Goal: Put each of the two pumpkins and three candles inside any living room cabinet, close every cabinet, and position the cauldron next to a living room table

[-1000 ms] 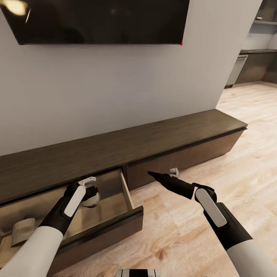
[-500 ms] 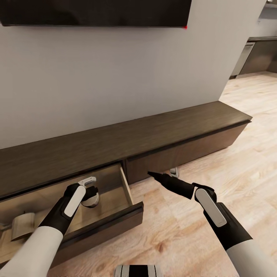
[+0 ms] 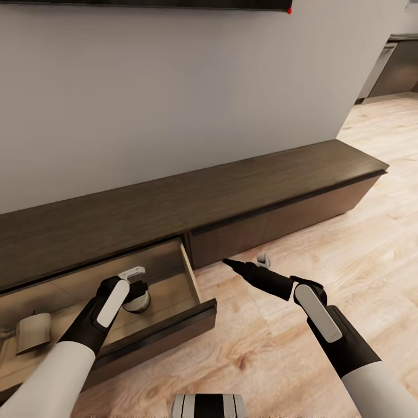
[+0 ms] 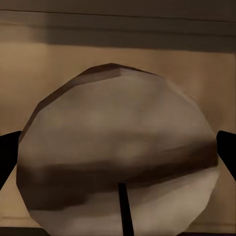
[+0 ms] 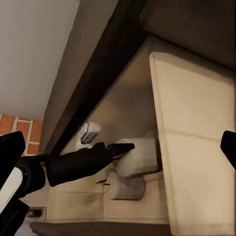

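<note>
A stubby beige-tan candle [image 3: 137, 300] sits inside the pulled-out drawer [image 3: 194, 290] of the long dark brown wooden cabinet [image 3: 232, 191], our left end effector [image 3: 138, 277] grasping it; we should release low and gently. Our right end effector [image 3: 226, 262] looks open, empty.

Open drawer of the cabinet [image 3: 244, 191] jutting over the floor [image 3: 348, 255], entry from above, left gripper [image 3: 137, 288] filling its right end around a candle [image 3: 138, 302], another candle [image 3: 33, 332] far left, bare drawer bottom between, right gripper [image 3: 227, 263] over open floor.
</note>
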Tool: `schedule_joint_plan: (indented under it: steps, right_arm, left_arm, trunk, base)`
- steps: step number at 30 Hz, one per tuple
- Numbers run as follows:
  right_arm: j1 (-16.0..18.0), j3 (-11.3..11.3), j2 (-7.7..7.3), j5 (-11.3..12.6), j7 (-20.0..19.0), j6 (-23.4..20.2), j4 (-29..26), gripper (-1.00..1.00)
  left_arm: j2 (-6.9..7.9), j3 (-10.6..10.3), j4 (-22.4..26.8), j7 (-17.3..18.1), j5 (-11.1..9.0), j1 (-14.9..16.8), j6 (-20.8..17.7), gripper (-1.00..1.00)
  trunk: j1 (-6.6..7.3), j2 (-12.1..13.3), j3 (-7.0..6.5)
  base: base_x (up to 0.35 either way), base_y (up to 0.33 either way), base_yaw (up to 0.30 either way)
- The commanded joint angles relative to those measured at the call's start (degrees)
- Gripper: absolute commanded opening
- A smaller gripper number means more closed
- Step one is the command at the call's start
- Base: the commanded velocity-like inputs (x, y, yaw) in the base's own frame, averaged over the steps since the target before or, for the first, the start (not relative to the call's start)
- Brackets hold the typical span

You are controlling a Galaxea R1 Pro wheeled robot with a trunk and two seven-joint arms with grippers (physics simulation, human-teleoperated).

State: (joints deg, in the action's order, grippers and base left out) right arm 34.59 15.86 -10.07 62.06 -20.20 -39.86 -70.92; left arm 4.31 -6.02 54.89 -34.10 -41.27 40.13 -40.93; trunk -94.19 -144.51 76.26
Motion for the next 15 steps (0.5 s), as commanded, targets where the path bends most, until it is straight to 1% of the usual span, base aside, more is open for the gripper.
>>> schedule_joint_plan:
  steps: [1, 5, 12, 15]
  right_arm:
    - [0.0, 0.0, -0.04, 0.1, -0.1, -0.1, 0.0, 1.00]
    - [0.0, 0.0, -0.05, 0.2, -0.1, -0.1, 0.0, 1.00]
    - [0.0, 0.0, -0.04, 0.3, -0.2, -0.1, 0.0, 1.00]
    - [0.0, 0.0, -0.04, 0.3, -0.2, -0.1, 0.0, 1.00]
  left_arm:
    - [0.04, -0.3, 0.1, -0.6, -0.6, 0.0, 0.0, -1.00]
    - [0.06, -1.0, 0.3, -0.6, -0.4, 0.0, 0.1, -1.00]
    - [0.06, -1.2, 0.5, -0.6, -0.3, 0.0, 0.4, -1.00]
    - [0.08, -1.2, 0.5, -0.6, -0.3, 0.0, 0.8, -1.00]
  trunk:
    - [-0.01, 0.0, 0.27]
    - [-0.11, -0.1, 1.16]
    - [-0.29, -0.2, 2.71]
    - [-0.29, -0.2, 2.71]
  base:
    - [0.000, 0.000, 0.000]
    - [0.000, 0.000, 0.000]
    - [0.000, 0.000, 0.000]
    - [0.000, 0.000, 0.000]
